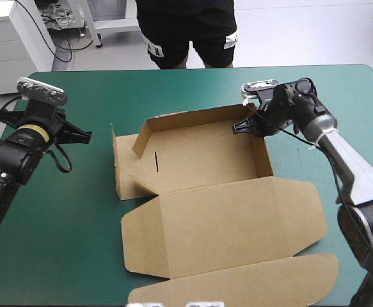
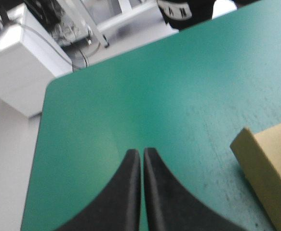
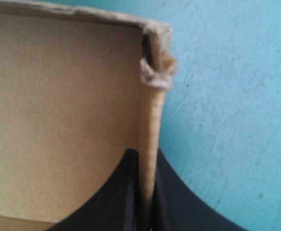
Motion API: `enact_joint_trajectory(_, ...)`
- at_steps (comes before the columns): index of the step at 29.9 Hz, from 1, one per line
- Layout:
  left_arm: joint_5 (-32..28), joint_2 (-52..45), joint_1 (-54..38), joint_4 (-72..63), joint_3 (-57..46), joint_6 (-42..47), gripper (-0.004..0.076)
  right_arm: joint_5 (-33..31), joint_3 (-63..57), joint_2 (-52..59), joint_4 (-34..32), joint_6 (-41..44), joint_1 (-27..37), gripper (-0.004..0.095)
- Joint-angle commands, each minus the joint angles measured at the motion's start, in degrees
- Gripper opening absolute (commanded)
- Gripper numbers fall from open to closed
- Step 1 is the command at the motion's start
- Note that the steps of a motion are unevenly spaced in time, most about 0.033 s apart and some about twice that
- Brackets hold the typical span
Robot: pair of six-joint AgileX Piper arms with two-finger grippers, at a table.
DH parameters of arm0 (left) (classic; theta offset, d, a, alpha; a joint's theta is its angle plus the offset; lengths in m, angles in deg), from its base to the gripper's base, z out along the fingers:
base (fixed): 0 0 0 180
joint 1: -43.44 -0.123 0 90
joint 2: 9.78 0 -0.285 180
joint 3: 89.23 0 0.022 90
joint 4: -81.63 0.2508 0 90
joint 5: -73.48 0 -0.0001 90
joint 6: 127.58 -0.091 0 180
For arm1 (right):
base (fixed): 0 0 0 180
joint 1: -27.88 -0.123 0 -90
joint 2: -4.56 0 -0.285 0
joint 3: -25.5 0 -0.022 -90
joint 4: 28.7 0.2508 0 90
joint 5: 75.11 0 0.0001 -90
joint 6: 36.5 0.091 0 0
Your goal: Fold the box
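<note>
On teal-green cover (image 1: 77, 211), brown box (image 1: 202, 160), right tool (image 1: 238, 128) clamping wall

Bright, even light falls from above on the bench (image 1: 77, 211). The box (image 1: 205, 160) throws only soft, short shadows inside its raised walls. In the left wrist view a pale sheen lies on the bench ahead of the left pincer (image 2: 141, 152).

There is one brown box (image 1: 205, 160) on one teal-green cover (image 1: 77, 224). There are two grippers: the left gripper (image 1: 86, 135) and the right gripper (image 1: 238, 128). Each has two black fingers (image 2: 126, 192), so four fingers together. One gripper, the right, has one box wall (image 3: 150, 115) between its fingers. The left one's two fingers meet each other.
</note>
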Motion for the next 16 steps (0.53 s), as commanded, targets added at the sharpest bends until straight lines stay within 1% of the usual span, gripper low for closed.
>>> enact_joint_trajectory(1,-0.12,-0.36,-6.78,-12.41,1.73,-8.81,0.0003,-4.47,2.66,-1.70,0.38,-0.89,-0.26,0.0001)
enact_joint_trajectory(7,4.99,1.80,-14.98,-27.04,1.74,-17.90,0.0003,-4.27,3.59,-2.65,-3.52,-0.20,-0.26,0.0001)
enact_joint_trajectory(12,7.80,4.08,-17.96,-34.62,1.74,-23.49,0.0003,-5.81,3.59,-2.65,-7.85,1.00,-0.26,0.0007)
enact_joint_trajectory(14,8.37,4.70,-18.35,-36.05,1.74,-24.17,0.0003,-6.80,3.59,-2.65,-8.24,-0.03,-0.26,0.0048)
enact_joint_trajectory(16,8.79,5.27,-18.35,-36.06,1.74,-24.17,0.0003,-7.43,3.68,-2.65,-8.51,-0.48,-0.26,0.0149)
